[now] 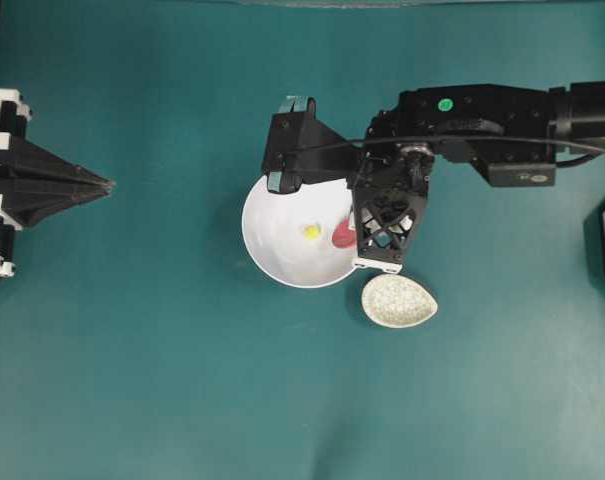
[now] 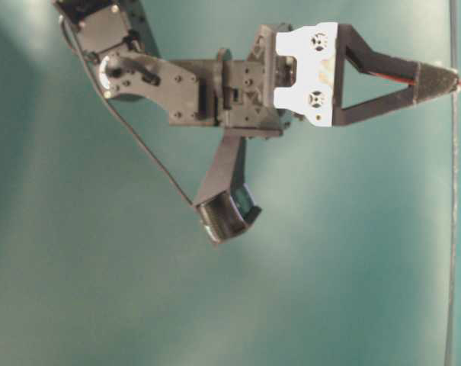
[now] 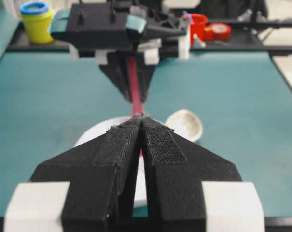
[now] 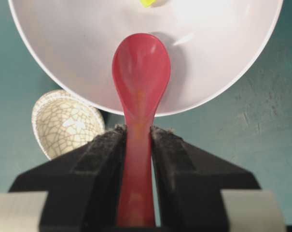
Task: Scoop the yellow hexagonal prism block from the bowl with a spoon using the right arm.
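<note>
Both right claw (image 4: pixel 138 137) pads pinch my glossy spoon (image 4: pixel 141 72) inside the round bowl's (image 4: pixel 223 63) rim, near the block (image 4: pixel 146 2); left claw (image 3: pixel 142 121) closed.

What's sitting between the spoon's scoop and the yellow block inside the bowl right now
Nothing visible: only bare bowl surface separates the spoon, clamped in the right gripper, from the yellow block ahead of it.

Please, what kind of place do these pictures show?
Probably a robotics lab bench, not a kitchen. Two black robot arms face each other over a plain teal table; the right claw holds a red spoon above a white bowl, and tape rolls sit behind.
</note>
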